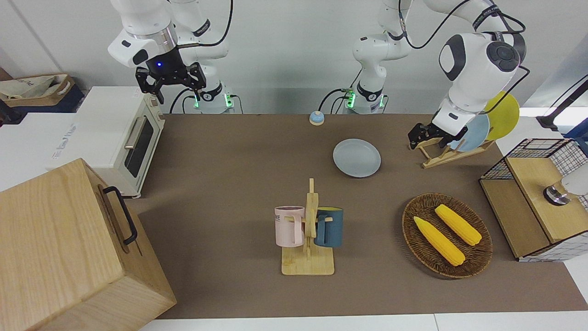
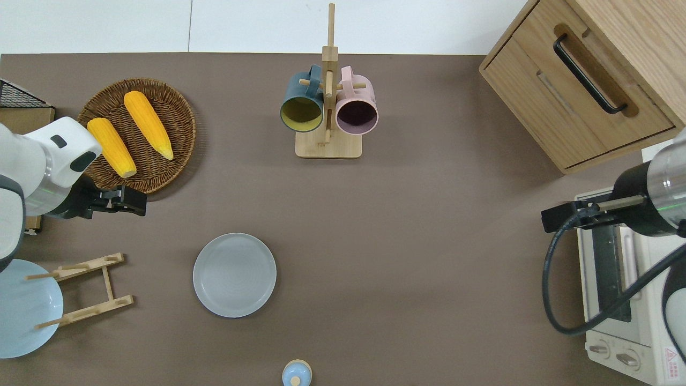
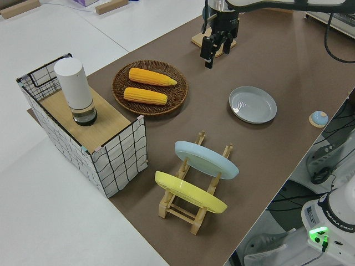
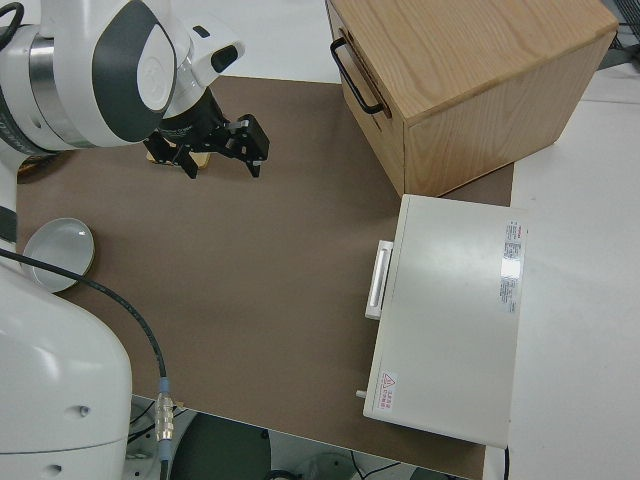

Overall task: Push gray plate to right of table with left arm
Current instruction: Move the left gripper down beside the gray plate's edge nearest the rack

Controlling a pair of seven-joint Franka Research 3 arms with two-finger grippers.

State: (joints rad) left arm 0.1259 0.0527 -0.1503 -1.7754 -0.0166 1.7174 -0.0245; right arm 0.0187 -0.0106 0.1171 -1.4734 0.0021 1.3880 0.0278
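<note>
The gray plate [image 2: 235, 275] lies flat on the brown table [image 2: 429, 241], about midway along it and close to the robots' edge; it also shows in the front view [image 1: 357, 157] and the left side view [image 3: 253, 105]. My left gripper [image 2: 134, 202] hangs open over bare table between the wicker basket and the plate rack, toward the left arm's end from the plate and not touching it. It holds nothing [image 3: 216, 52]. The right arm is parked, its gripper [image 1: 177, 89] open and empty.
A mug rack [image 2: 328, 115] with two mugs stands farther out than the plate. A wicker basket [image 2: 177, 107] holds two corn cobs. The wooden rack [image 3: 191, 208] carries a sky-blue and a yellow plate. A bell [image 2: 296, 373], toaster oven [image 1: 117, 138], wooden drawer box [image 1: 64, 248] and wire crate [image 3: 119, 147] line the edges.
</note>
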